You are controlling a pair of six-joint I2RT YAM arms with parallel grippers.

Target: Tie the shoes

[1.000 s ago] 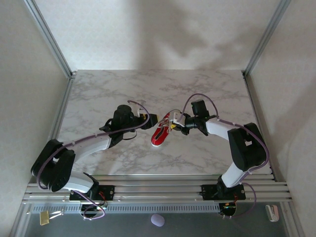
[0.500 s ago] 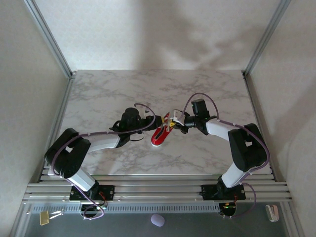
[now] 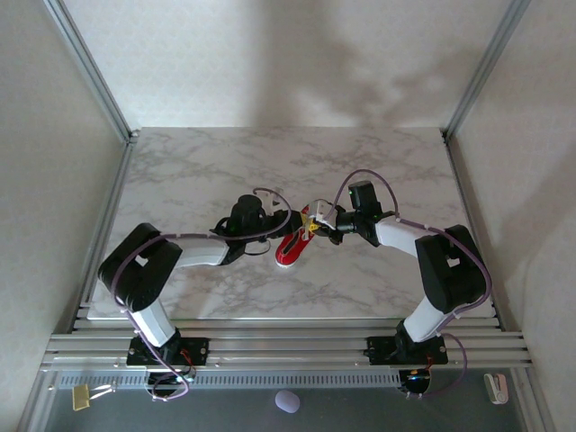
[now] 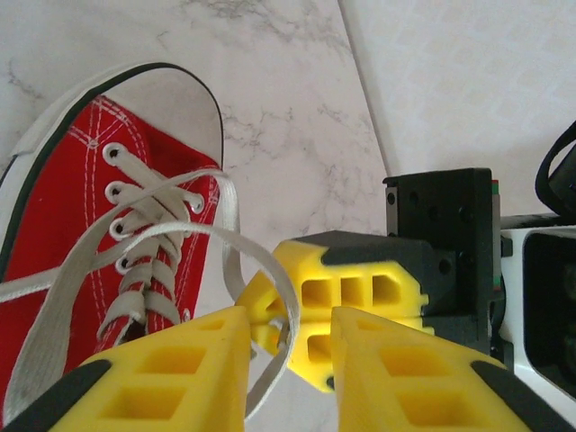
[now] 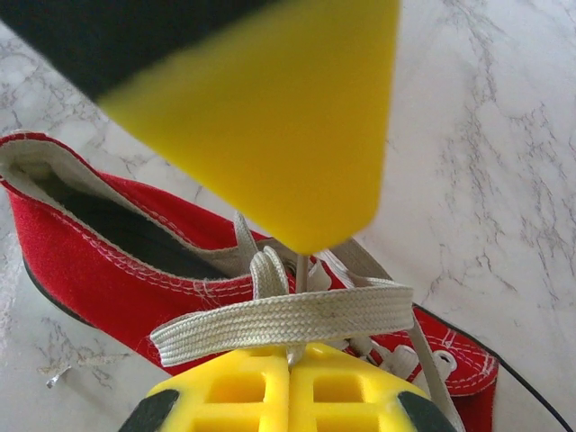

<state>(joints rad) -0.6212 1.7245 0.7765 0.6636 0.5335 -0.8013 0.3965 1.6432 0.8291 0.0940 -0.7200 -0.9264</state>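
Observation:
A small red sneaker (image 3: pixel 290 245) with white laces lies mid-table, heel towards the arms. My right gripper (image 3: pixel 315 227) hangs over its laced front part, shut on a thin lace strand (image 5: pixel 290 353); a flat lace band (image 5: pixel 288 319) crosses just above its fingertips (image 5: pixel 225 396). My left gripper (image 3: pixel 288 220) faces it from the left, close above the shoe (image 4: pixel 81 216). Its jaws (image 4: pixel 290 369) stand apart, and a lace loop (image 4: pixel 286 297) runs down through the gap along the left finger (image 4: pixel 171 369). The right gripper's shut fingers (image 4: pixel 355 292) sit just beyond. The left finger (image 5: pixel 270 117) hangs blurred over the shoe (image 5: pixel 99 261).
The marble table (image 3: pixel 225 162) has free room all round the shoe. Metal posts (image 3: pixel 90 72) and white walls close in the left, right and back. An aluminium rail (image 3: pixel 288 346) carrying both arm bases runs along the near edge.
My left arm has swung right and reached in over the shoe until its jaws meet the right gripper; the jaws have narrowed round the lace loop. The right gripper has stayed put.

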